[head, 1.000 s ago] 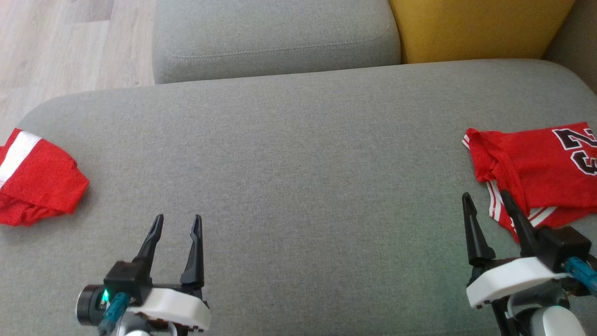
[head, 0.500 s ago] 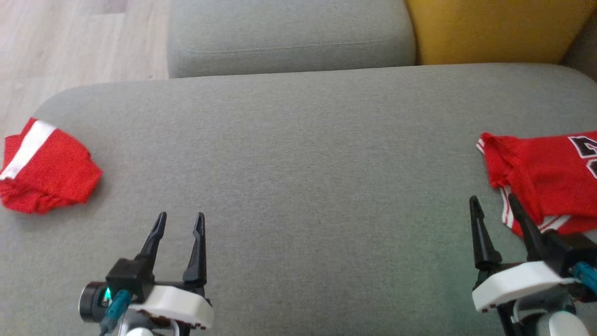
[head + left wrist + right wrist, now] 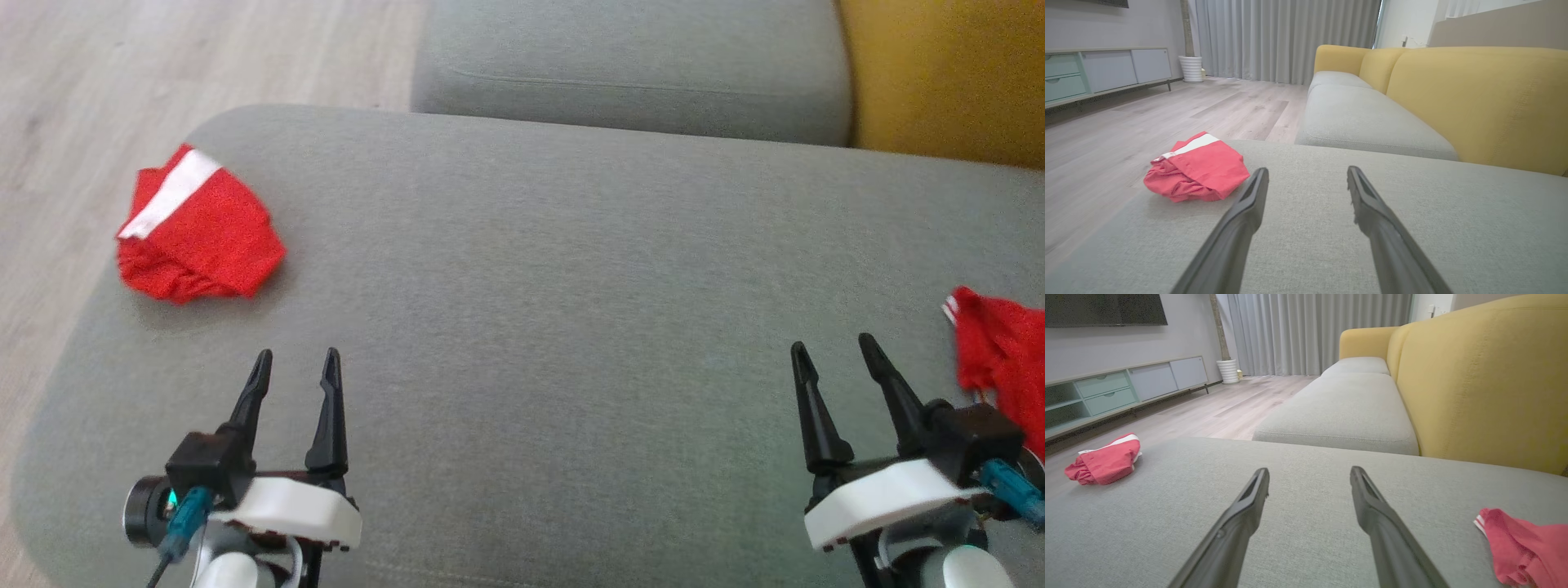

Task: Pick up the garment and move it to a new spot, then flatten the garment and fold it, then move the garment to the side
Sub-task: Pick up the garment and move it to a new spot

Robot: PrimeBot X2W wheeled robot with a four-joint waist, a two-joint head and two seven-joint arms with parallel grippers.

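The crumpled red garment [image 3: 200, 229] with the white stripe is lying at the far left corner of the grey cushion [image 3: 571, 269], close to the edge above the wooden floor [image 3: 204, 65]. The head camera is swinging left, bringing this garment further into the picture than a second ago. The second red garment [image 3: 1000, 359] is sliding toward the right border, though neither cloth is itself moving. That is suggesting the left piece as the target. The left pincer [image 3: 296, 358] and right pincer [image 3: 831, 345] are hanging at the near side, fingers apart, gripping nothing. Nothing is blocking the left pincer's path.
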